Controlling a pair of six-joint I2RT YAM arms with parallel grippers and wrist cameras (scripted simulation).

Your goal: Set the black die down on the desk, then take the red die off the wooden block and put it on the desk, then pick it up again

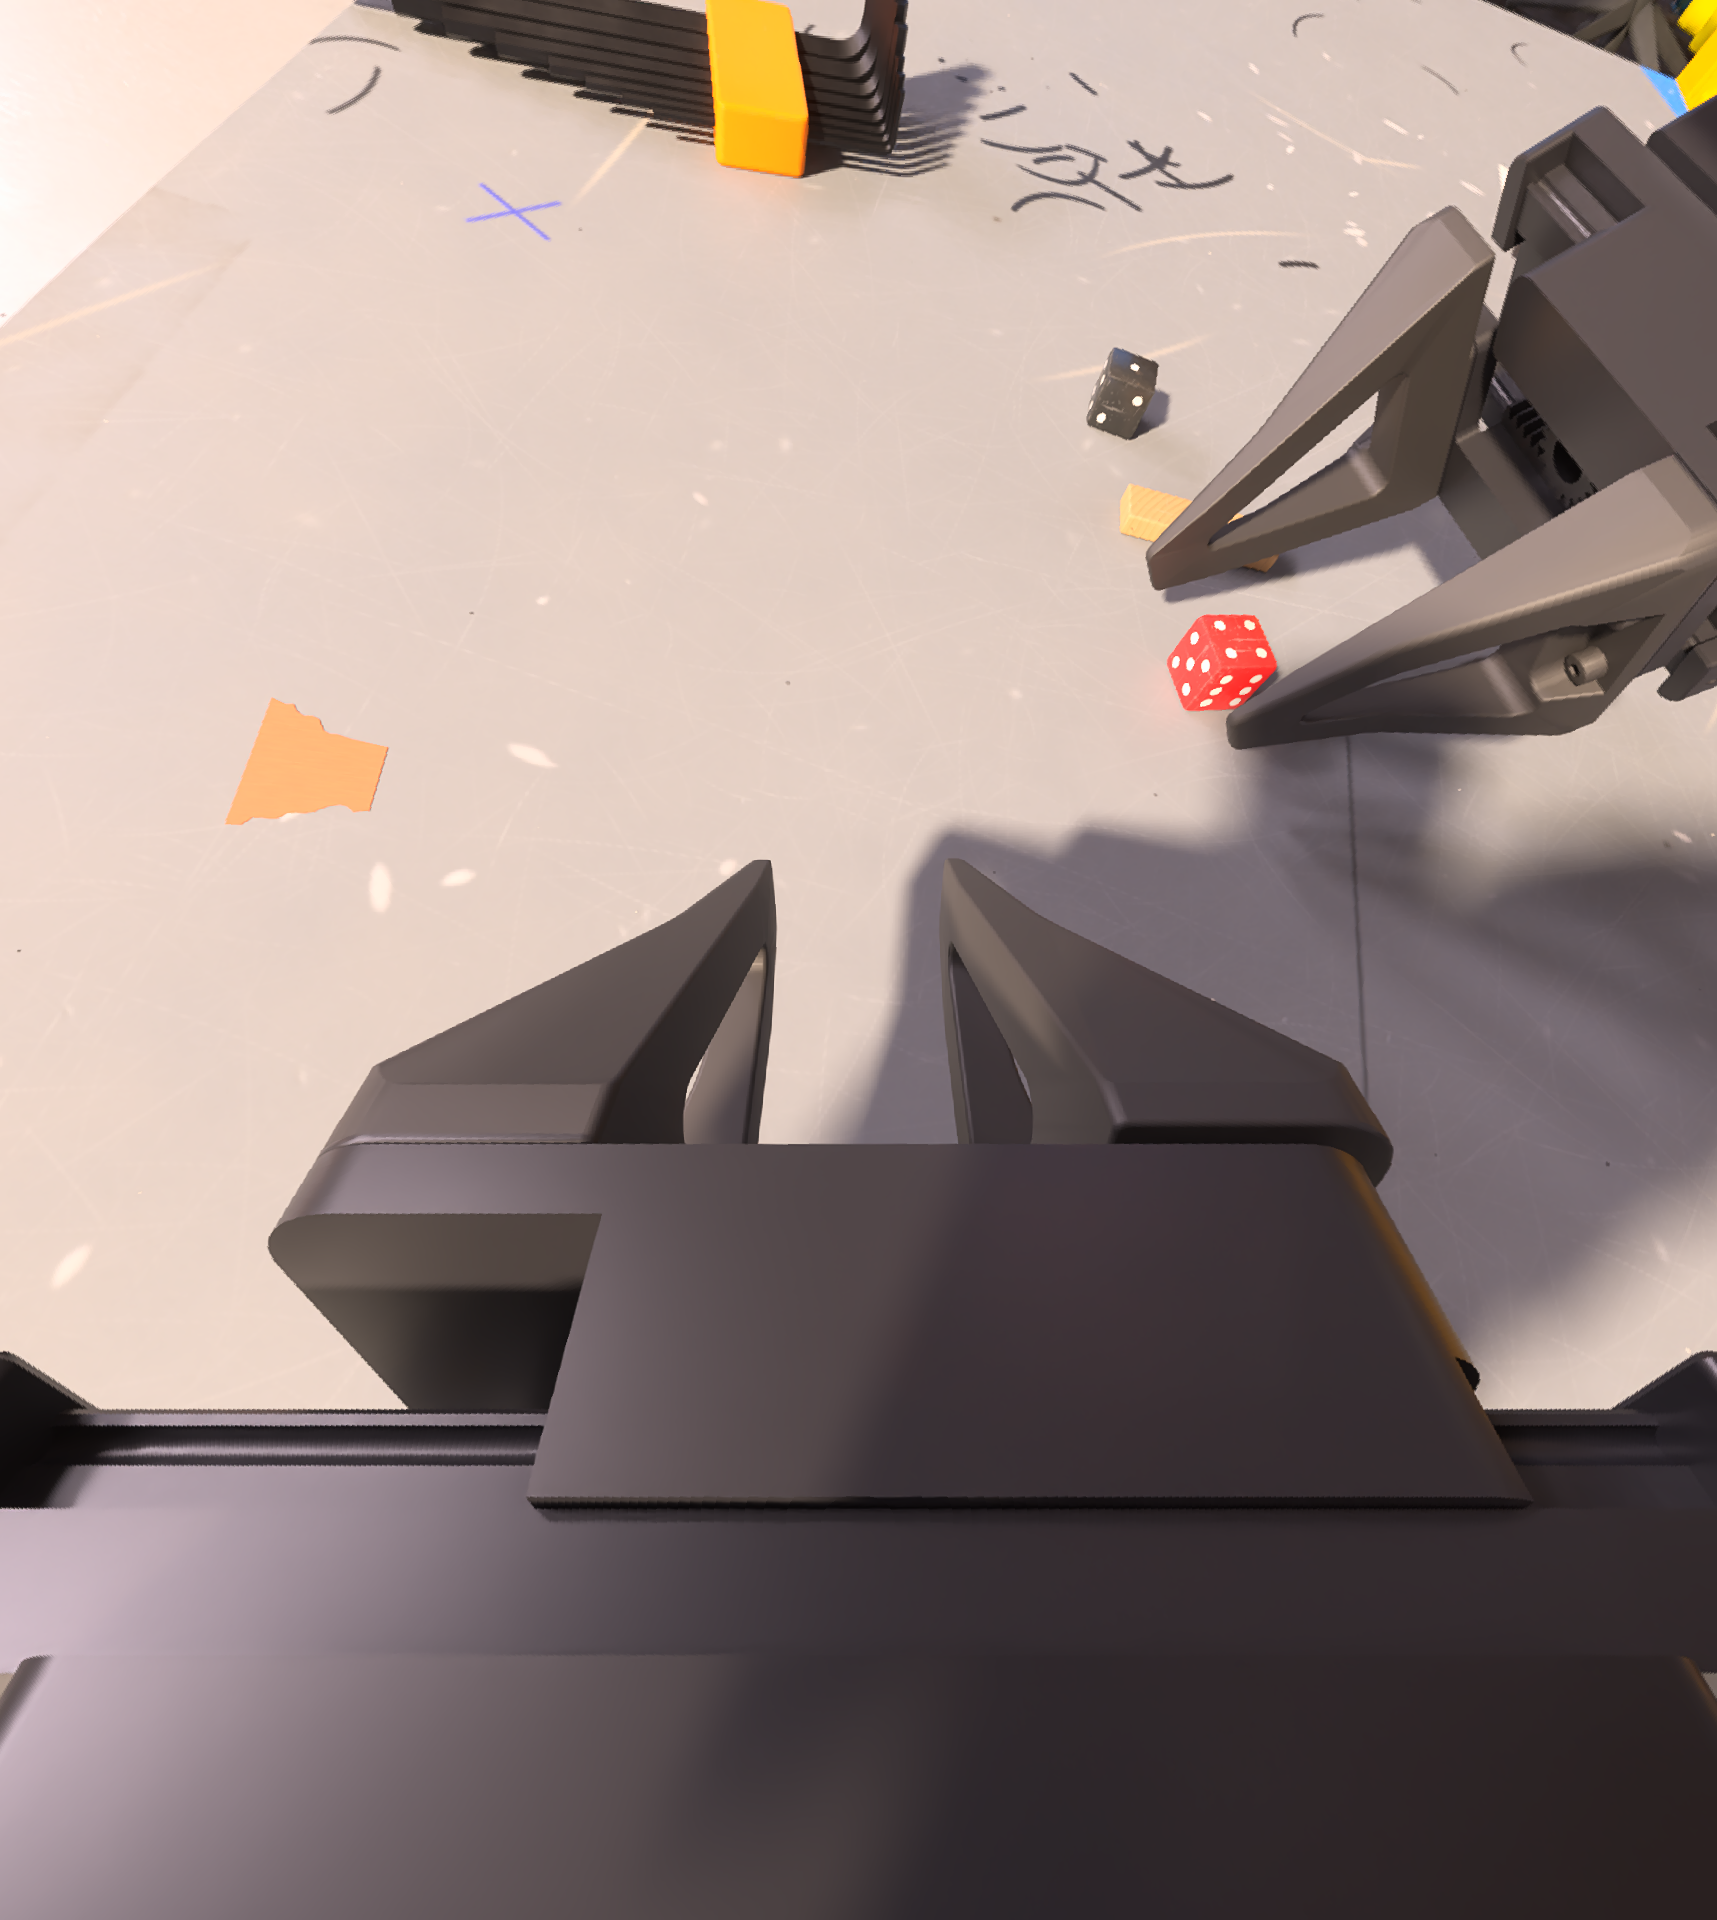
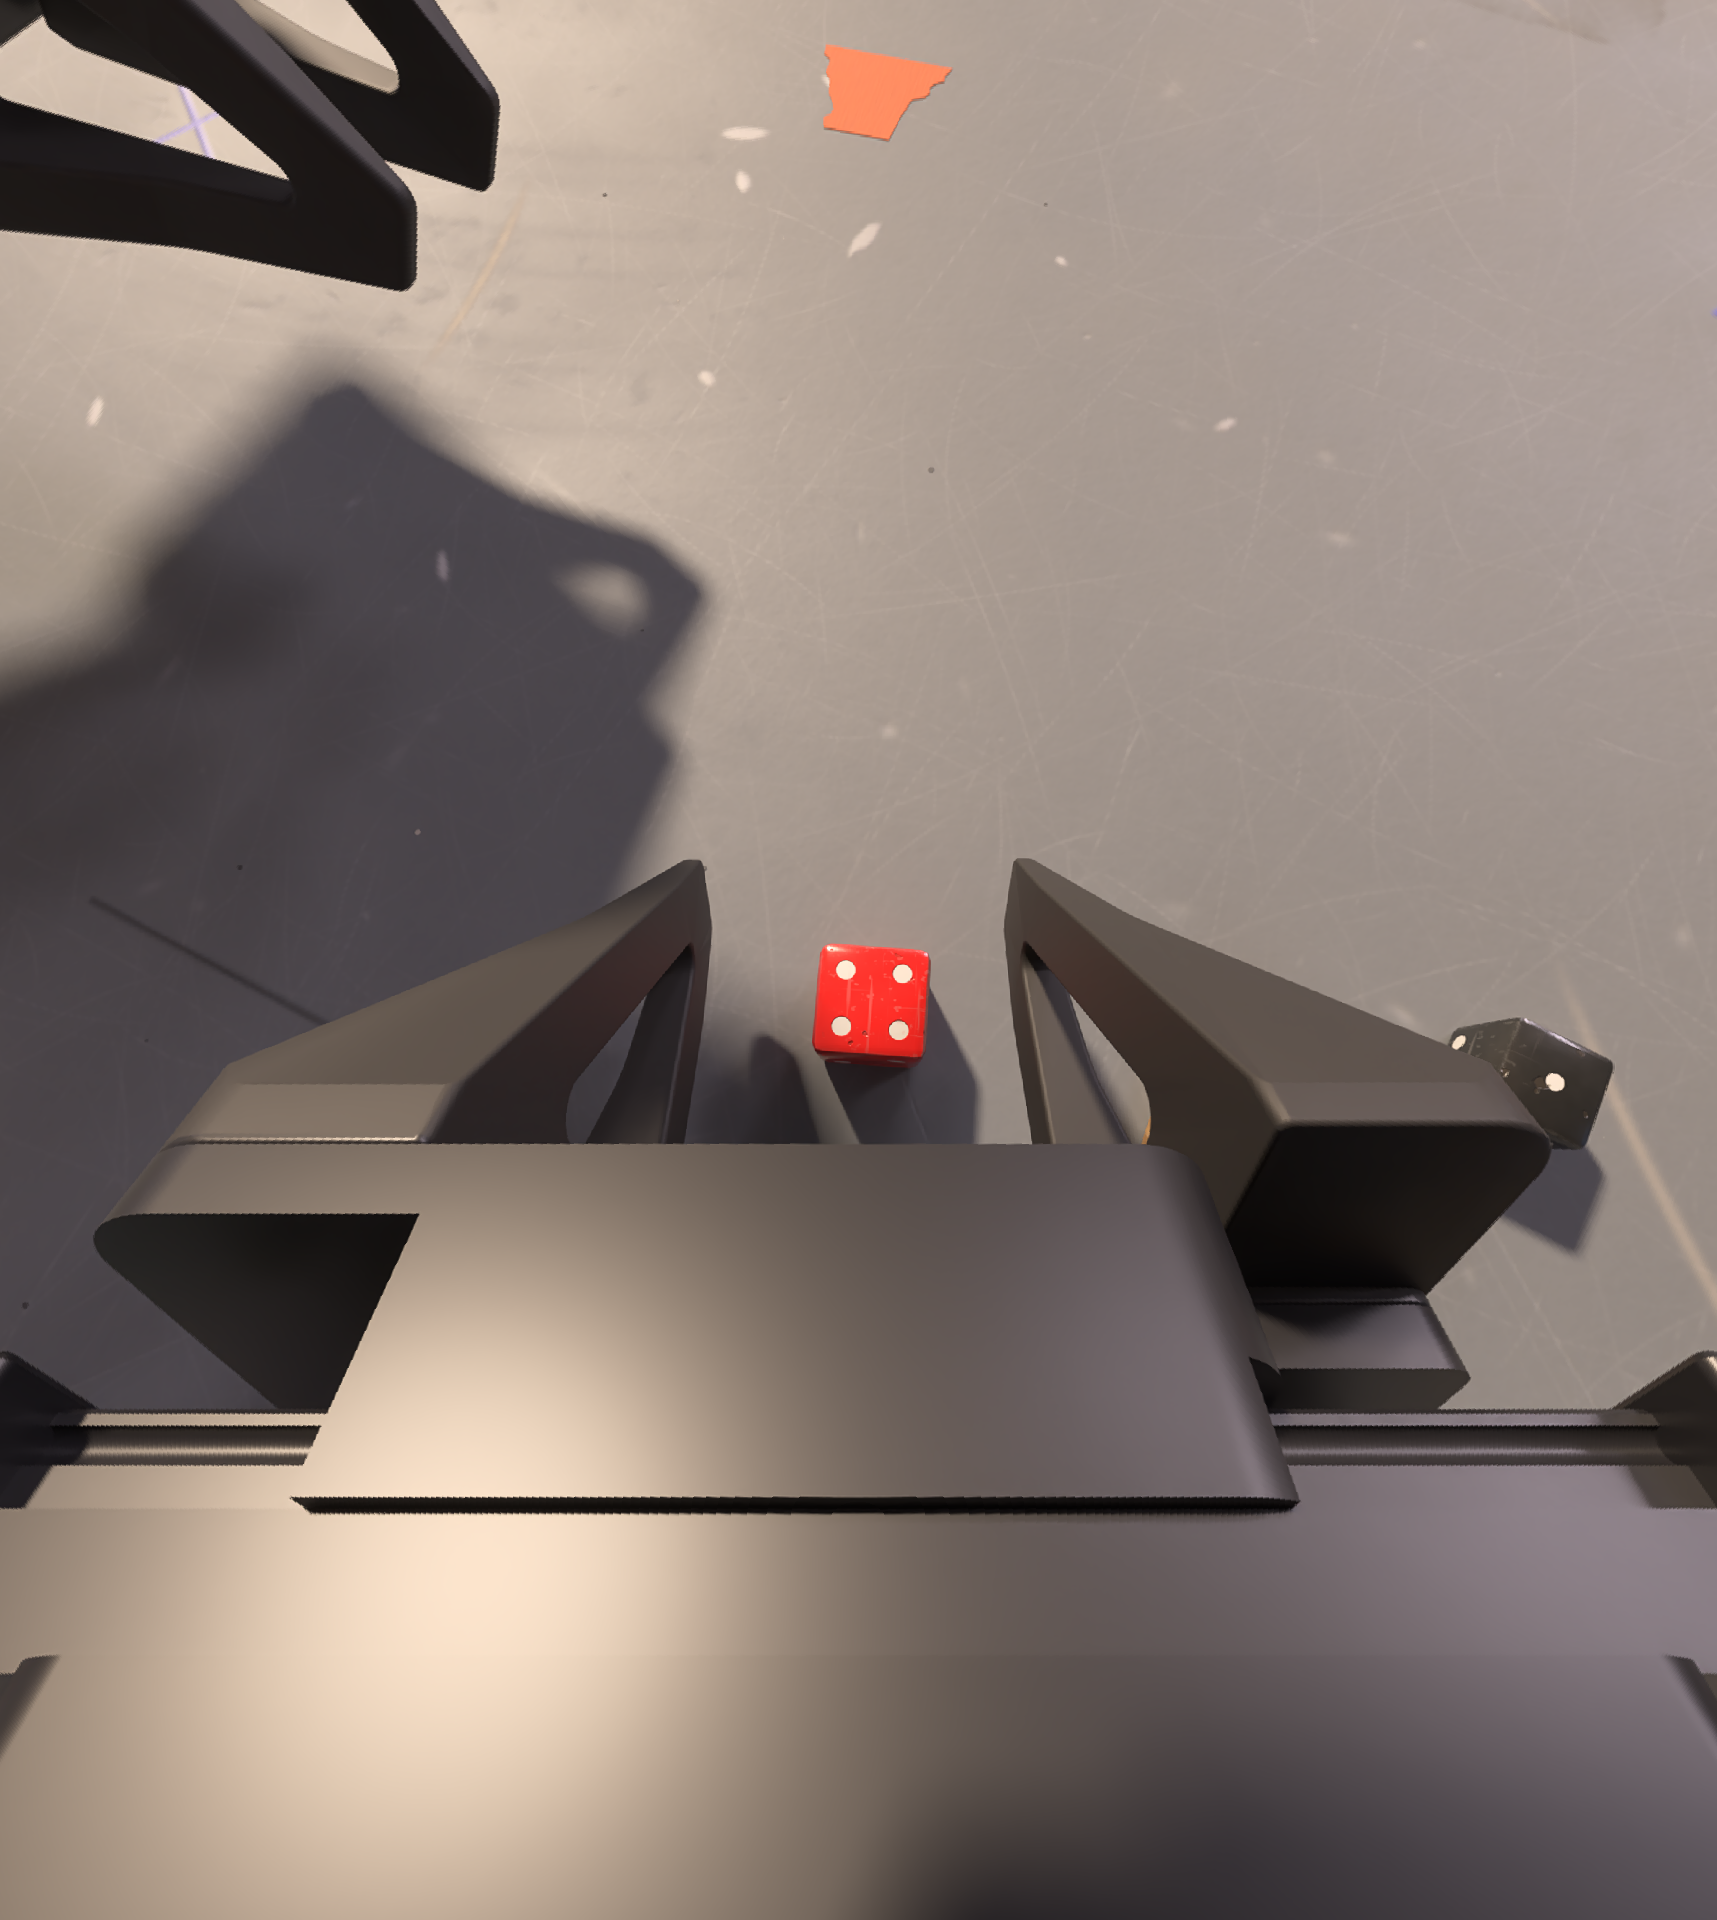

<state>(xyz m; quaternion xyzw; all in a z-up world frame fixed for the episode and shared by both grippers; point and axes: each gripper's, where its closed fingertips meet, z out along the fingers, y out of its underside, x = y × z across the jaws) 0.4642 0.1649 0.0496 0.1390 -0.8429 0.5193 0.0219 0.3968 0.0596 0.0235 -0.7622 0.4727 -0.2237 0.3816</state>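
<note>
The red die (image 2: 869, 1003) lies on the grey desk (image 2: 1249, 623) between the fingers of my right gripper (image 2: 856, 873), which is open around it with a gap on each side. In the left wrist view the red die (image 1: 1221, 662) sits at the tips of the right gripper (image 1: 1199, 652). The black die (image 1: 1122, 393) lies on the desk just beyond; it also shows in the right wrist view (image 2: 1540, 1075). The small wooden block (image 1: 1150, 511) is partly hidden behind a right finger. My left gripper (image 1: 859, 873) is open and empty above the desk.
An orange tape patch (image 1: 308, 769) lies on the desk to the left. A black stacked rack with an orange block (image 1: 755, 88) stands at the far edge. A blue cross mark (image 1: 514, 213) is near it. The left gripper (image 2: 449, 208) hangs at the top left of the right wrist view.
</note>
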